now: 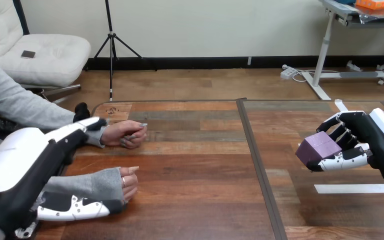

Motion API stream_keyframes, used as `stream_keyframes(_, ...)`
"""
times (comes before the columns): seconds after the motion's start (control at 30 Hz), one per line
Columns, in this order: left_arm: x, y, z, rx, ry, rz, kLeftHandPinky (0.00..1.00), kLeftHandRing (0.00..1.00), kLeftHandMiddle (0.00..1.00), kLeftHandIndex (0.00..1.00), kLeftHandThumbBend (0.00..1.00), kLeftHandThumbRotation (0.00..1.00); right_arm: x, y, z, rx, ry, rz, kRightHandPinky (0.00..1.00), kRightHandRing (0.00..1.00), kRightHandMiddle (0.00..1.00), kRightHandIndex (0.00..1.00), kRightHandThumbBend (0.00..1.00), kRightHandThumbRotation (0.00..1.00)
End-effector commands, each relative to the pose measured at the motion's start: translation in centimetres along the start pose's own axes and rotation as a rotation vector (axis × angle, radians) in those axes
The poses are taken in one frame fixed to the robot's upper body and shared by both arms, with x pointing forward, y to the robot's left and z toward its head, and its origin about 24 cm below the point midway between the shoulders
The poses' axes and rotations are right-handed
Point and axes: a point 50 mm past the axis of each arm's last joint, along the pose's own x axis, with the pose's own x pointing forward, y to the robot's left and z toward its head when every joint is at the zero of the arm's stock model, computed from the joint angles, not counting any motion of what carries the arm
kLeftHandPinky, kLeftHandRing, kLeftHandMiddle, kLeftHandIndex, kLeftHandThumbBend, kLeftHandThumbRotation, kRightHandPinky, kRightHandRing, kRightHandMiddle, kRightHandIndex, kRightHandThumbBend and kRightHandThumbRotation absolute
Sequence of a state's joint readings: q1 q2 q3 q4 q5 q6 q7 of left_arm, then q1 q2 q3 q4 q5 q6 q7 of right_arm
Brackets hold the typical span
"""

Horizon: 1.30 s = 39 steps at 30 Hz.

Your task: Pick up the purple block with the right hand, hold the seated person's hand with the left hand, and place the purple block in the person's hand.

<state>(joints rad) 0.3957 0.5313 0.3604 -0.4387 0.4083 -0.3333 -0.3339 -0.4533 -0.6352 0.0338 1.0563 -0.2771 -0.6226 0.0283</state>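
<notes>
Table point(195, 165): right hand point(375, 137) clasps purple block point(319, 147) (tilted, corner leftward); left hand point(15, 165) spread beside person's wrist point(102, 184)

The tabletop point(195, 170) is made of wooden planks in mixed brown tones. A dark seam point(258, 165) runs across it from the far edge to the near edge, right of the middle. A white tape strip point(352, 188) lies flat near the right edge, parallel to the near edge. A shorter white strip point(341, 105) sits at the far edge, towards the right corner. A small round mark point(111, 110) shows at the far left corner.
</notes>
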Motion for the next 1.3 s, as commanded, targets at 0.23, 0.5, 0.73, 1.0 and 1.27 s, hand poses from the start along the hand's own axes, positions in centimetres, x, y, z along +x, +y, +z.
stream_keyframes(0.23,1.9,0.3,-0.3,0.111,-0.039,-0.03,0.63,0.8,0.84,0.84,1.0,0.39,1.5,-2.1,2.1,-0.002,-0.082,-0.075,0.36,0.39,0.42,0.44,0.81,0.0)
stream_keyframes(0.5,2.8,-0.1,-0.8,0.14,-0.046,-0.053,0.65,0.81,0.84,0.83,1.0,0.36,1.5,-2.1,2.1,-0.007,-0.078,-0.076,0.35,0.38,0.41,0.44,0.81,0.0)
stream_keyframes(0.73,3.5,-0.5,-1.5,0.2,-0.034,-0.064,0.67,0.8,0.83,0.81,1.0,0.36,1.4,-2.1,2.0,-0.013,-0.078,-0.08,0.35,0.38,0.42,0.44,0.82,0.0)
stream_keyframes(1.0,4.3,-1.0,-2.4,0.25,0.004,-0.084,0.68,0.79,0.83,0.81,1.0,0.4,1.4,-2.2,2.0,-0.013,-0.075,-0.084,0.35,0.38,0.42,0.44,0.83,0.0)
stream_keyframes(1.27,5.0,-1.5,-3.4,0.277,0.042,-0.119,0.72,0.81,0.84,0.82,1.0,0.38,1.3,-2.2,2.0,-0.013,-0.078,-0.085,0.34,0.37,0.41,0.44,0.83,0.0)
